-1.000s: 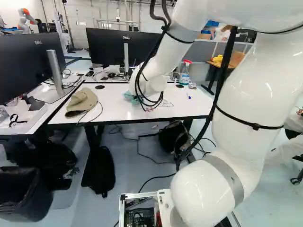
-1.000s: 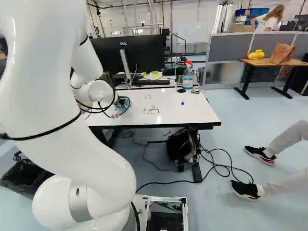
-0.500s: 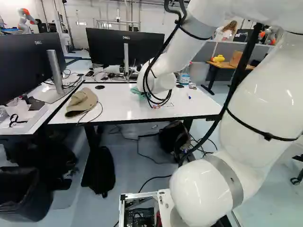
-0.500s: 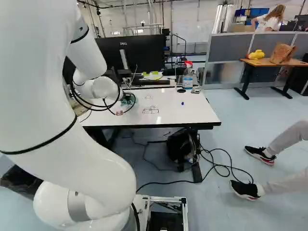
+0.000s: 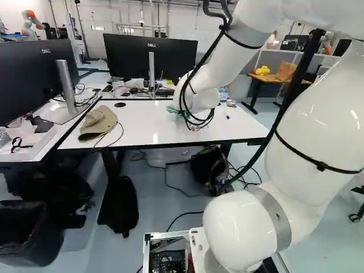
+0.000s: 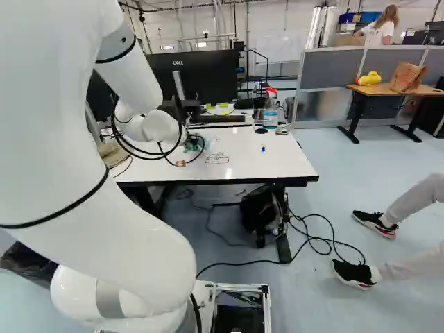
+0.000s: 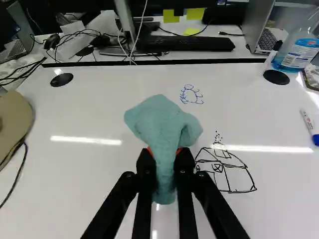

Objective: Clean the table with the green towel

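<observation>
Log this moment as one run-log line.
gripper shut on green towel | over white table | black drawing, blue drawing not wiped off | cleaning unfinished

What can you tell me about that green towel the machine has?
The towel looks like soft, matte blue-green cloth, crumpled. The gripper pinches it between its fingers: a wide, rounded bunch spreads ahead, a narrower end lies back between them. It is over the white table, beside a black drawing; whether it touches down is unclear.

Grey partitions (image 6: 333, 67) rise from pale flooring (image 6: 333, 180) before a white, perhaps panelled, wall (image 6: 288, 21).
</observation>
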